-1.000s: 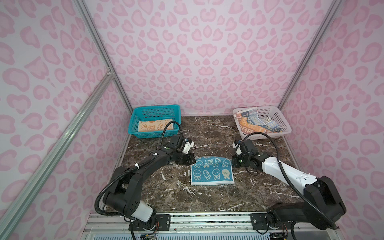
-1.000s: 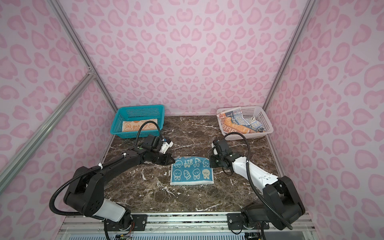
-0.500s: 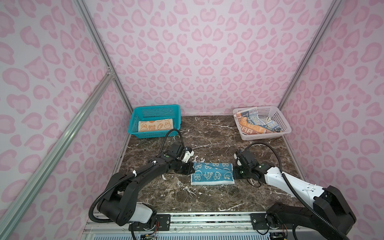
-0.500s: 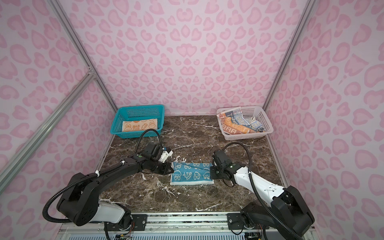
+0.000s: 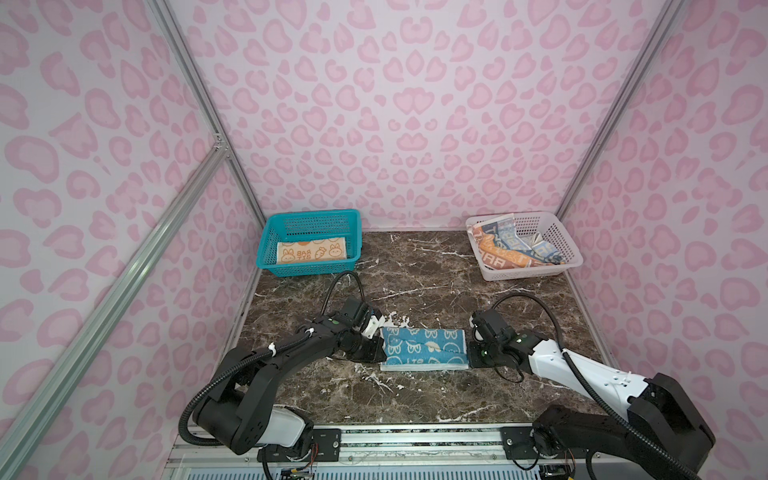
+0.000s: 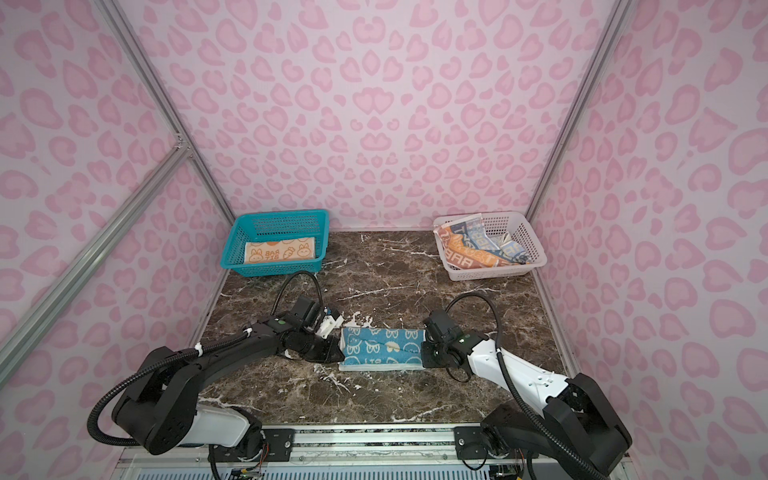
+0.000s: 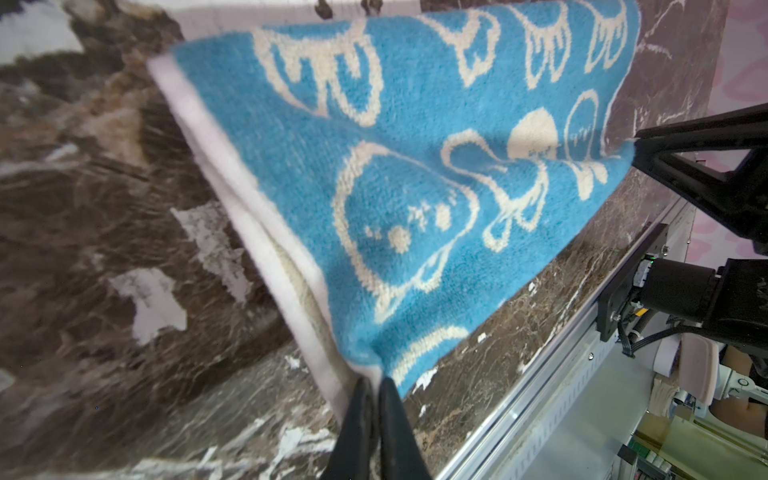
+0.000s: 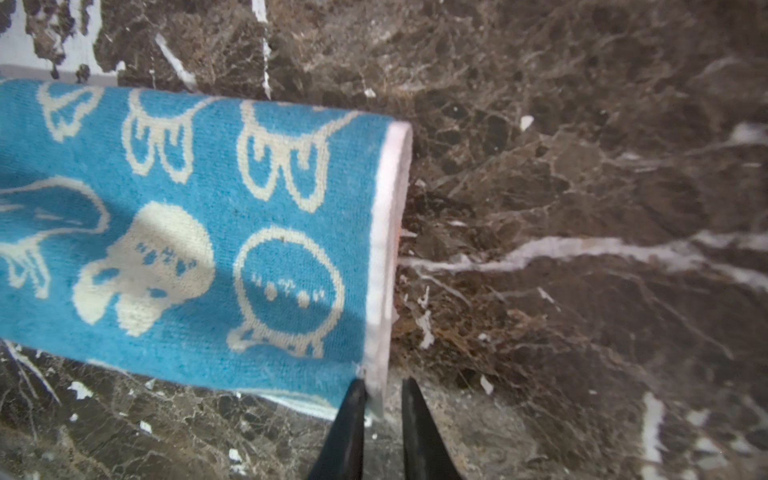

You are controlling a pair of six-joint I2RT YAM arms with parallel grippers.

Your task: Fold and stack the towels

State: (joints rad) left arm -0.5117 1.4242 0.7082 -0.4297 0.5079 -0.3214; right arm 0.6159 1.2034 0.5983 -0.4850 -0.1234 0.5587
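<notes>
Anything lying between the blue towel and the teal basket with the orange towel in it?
No loose object. Only bare marble table lies between the blue towel and the teal basket, apart from the left arm and its cable loop, which sit on that side of the towel.

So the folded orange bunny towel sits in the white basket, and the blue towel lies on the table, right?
No: the orange bunny towel sits in the teal basket, as both top views show. The blue towel does lie on the table.
</notes>
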